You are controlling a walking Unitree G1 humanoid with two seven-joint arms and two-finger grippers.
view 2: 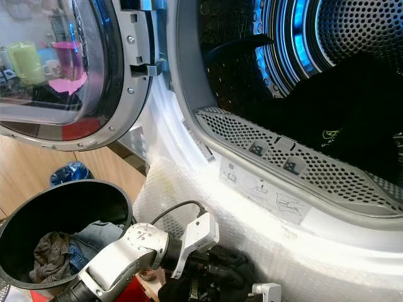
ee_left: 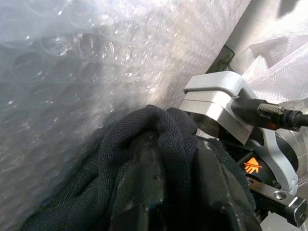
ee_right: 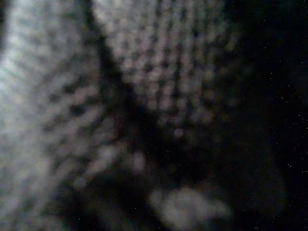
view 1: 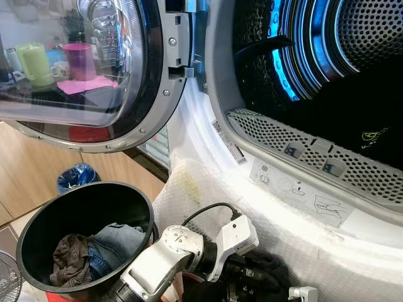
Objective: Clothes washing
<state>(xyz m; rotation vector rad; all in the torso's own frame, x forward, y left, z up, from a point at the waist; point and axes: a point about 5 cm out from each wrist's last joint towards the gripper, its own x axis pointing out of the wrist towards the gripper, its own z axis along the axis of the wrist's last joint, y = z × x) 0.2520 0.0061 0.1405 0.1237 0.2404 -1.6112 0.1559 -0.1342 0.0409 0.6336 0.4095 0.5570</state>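
Setting: front-loading washing machine (view 1: 208, 157) with its door (view 1: 94, 75) swung wide to the left, so the drum (view 1: 315, 50) is open for loading.
Basket: black laundry basket (view 1: 38, 226) stands near left, just beside the machine, holding jeans (view 1: 116, 242) and a brown garment (view 1: 69, 258).
Left gripper: left gripper (view 1: 252, 277) is low against the bubble-wrapped front (ee_left: 72, 72), fingers clamped on a black garment (ee_left: 159, 144), likely for lifting to the drum.
Right gripper: right gripper's wrist view is dark and blurred; fingers cannot be told.
Hidden: dark laundry (view 2: 340, 107) in the drum is hard to make out.
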